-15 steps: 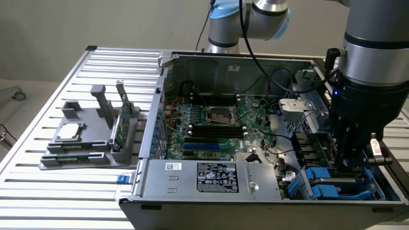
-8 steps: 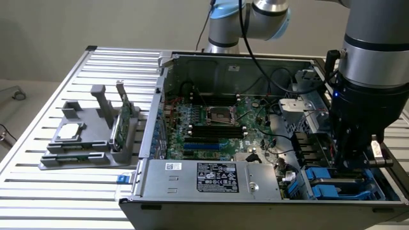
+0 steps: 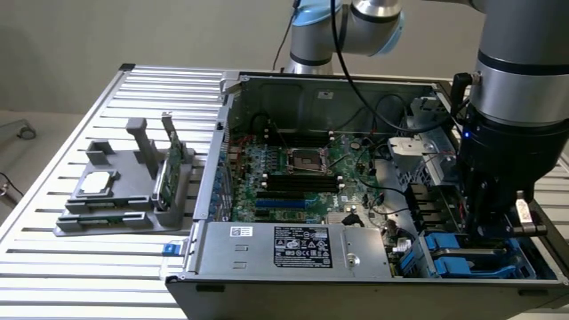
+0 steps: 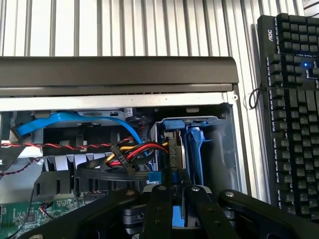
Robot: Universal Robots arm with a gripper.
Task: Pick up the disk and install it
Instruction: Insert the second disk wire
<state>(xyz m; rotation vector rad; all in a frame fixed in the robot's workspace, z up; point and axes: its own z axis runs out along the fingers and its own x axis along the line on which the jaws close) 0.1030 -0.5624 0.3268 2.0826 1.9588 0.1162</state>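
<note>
The disk [image 4: 193,149] stands on edge in the drive bay at the corner of the open computer case [image 3: 356,293], its bright blue carrier facing out and its grey body beside it. My gripper [image 4: 178,194] reaches down into that bay, and its black fingers [image 4: 158,211] are shut on the blue edge of the disk. In the exterior view the gripper [image 3: 487,233] hangs over the blue carriers [image 3: 462,257] at the case's front, on the exterior view's right. The lower part of the disk is hidden inside the bay.
A black keyboard [image 4: 294,114] lies outside the case wall. Blue data cables [image 4: 65,122] and a red-yellow-black power plug [image 4: 124,159] crowd the space beside the bay. A grey fixture [image 3: 116,207] holding a chip and a green card sits on the slatted table.
</note>
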